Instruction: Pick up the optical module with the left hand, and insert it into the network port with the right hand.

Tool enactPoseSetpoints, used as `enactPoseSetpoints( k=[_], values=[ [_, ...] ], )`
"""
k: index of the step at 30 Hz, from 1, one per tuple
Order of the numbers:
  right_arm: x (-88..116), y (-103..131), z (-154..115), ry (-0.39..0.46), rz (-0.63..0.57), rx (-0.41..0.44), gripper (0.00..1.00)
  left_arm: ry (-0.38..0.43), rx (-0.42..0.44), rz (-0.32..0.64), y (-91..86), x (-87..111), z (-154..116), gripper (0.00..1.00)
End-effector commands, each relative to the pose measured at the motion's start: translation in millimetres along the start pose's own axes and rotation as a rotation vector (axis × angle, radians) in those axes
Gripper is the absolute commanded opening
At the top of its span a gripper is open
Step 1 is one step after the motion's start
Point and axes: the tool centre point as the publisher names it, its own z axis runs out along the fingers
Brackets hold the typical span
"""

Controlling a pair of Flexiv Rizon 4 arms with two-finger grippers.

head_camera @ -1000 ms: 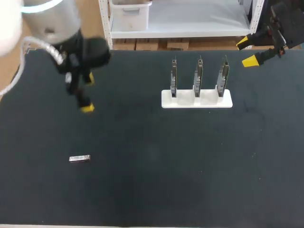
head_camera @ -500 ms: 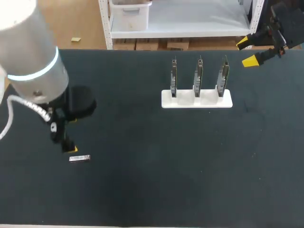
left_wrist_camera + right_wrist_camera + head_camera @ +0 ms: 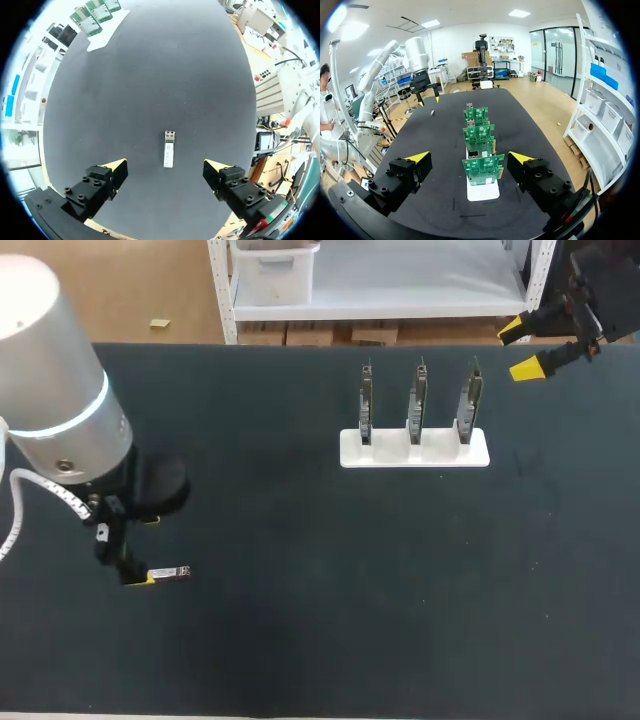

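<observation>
Above the table (image 3: 150, 75), left gripper (image 3: 165, 166) spread wide over the module (image 3: 169, 148), not touching; right gripper (image 3: 469, 157) also spread

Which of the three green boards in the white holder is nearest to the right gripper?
The rightmost board in the white holder in the head view. The right gripper hangs just beyond it; the other two stand farther left.

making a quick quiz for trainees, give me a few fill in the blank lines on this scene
1. The optical module lies flat on the table below the left gripper's ___ fingers, untouched.
2. The white stand holds ___ upright circuit boards.
3. The right gripper, open near the table's far edge, holds ___.

Missing words: open; three; nothing
</observation>
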Motion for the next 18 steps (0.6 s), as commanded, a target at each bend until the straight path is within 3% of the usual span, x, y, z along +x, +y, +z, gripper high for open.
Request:
enactPoseSetpoints(
  k=[1, 10, 18],
  values=[
    [0, 1, 0, 0.0, -0.001, 0.002, 1.0, 0.012, 0.017, 0.011, 3.2, -3.9, 9, 1.0],
    [0, 1, 0, 0.0, -0.001, 0.002, 1.0, 0.021, 0.025, -0.009, -3.1, -9.0, 19, 1.0],
    [0, 1, 0, 0.0, -0.001, 0.002, 1.0, 0.051, 0.026, -0.052, -7.2, -0.4, 32, 1.0]
  ],
)
